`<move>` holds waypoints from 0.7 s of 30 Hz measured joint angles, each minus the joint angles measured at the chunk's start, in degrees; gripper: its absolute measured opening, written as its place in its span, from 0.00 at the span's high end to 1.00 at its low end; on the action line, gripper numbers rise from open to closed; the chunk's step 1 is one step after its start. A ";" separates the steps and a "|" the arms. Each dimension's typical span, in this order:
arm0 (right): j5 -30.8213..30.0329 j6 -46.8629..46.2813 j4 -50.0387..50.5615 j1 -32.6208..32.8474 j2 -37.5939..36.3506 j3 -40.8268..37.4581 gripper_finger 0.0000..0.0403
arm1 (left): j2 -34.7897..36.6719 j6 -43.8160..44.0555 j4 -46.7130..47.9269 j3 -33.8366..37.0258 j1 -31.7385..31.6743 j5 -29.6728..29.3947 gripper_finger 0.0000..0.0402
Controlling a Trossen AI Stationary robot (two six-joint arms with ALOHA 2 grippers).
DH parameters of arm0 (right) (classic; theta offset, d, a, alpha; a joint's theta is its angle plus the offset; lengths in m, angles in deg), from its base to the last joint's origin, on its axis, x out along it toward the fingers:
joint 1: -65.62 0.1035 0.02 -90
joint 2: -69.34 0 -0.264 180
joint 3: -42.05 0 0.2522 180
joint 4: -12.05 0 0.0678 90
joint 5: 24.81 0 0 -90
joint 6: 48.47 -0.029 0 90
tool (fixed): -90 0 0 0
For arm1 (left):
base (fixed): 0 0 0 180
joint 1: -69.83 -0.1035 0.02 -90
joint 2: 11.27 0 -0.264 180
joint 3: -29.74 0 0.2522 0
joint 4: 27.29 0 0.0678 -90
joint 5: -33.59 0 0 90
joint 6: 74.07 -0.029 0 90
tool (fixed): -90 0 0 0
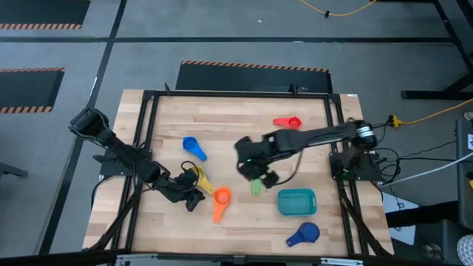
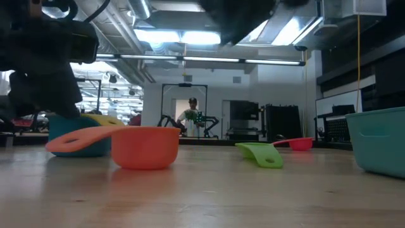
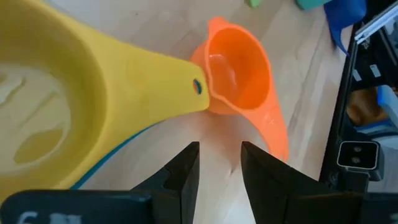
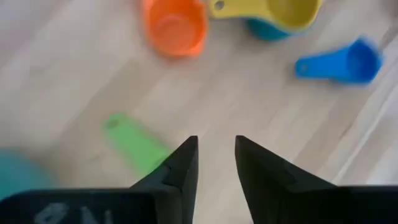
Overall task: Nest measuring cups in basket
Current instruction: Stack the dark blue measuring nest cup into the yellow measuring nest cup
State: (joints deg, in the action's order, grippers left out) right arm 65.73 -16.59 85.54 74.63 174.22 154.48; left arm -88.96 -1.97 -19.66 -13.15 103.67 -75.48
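The teal basket [image 1: 297, 201] stands near the table's right front with nothing in it. A green cup [image 1: 256, 186] lies just left of it, below my right gripper [image 4: 216, 162], which hangs above the table, open by a narrow gap with nothing between its fingers. A yellow cup [image 3: 56, 99] sits inside a light blue cup [image 2: 76, 140]. My left gripper [image 3: 221, 165] stands low beside the yellow cup's handle end [image 3: 198, 87], open by a narrow gap and holding nothing. An orange cup [image 1: 221, 199] rests upright just past that handle.
A blue cup [image 1: 194, 146] lies left of centre, a red cup [image 1: 288, 122] at the far right, and a dark blue cup [image 1: 304, 234] by the near edge in front of the basket. A black frame [image 1: 148, 111] runs around the wooden tabletop.
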 joint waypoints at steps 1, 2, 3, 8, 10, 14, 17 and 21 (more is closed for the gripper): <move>1.02 -2.57 2.44 0.09 -1.35 0.00 0.72 | 0.00 -0.51 -0.24 0.00 0.00 -0.13 0.72; 1.82 -5.27 4.36 0.21 -3.06 0.02 0.72 | 0.00 -0.85 -0.47 0.00 0.00 -0.18 0.72; 2.46 -8.00 6.67 0.43 -4.46 0.02 0.72 | 0.00 -1.10 -0.58 0.00 0.00 -0.27 0.72; 5.65 -20.00 13.77 2.78 -11.50 0.01 0.72 | 0.00 -2.26 -0.57 0.00 0.00 -1.05 0.72; 5.65 -24.28 14.04 4.45 -14.06 -0.77 0.72 | 0.00 -2.33 -0.65 0.00 0.00 -1.26 0.72; 5.65 -32.19 13.89 8.51 -19.42 -4.88 0.72 | 0.00 -2.35 -0.70 0.00 0.00 -1.30 0.72; 5.18 -39.21 13.00 11.88 -22.84 -10.05 0.72 | 0.00 -2.35 -0.76 0.00 0.00 -1.32 0.72; 5.22 -47.62 8.02 16.17 -26.25 -18.01 0.72 | 0.00 -2.33 -0.81 0.00 0.00 -1.30 0.72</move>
State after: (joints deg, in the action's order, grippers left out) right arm 70.95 -64.21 93.56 90.80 147.97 136.47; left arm -88.96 -4.30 -20.47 -13.15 103.67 -76.79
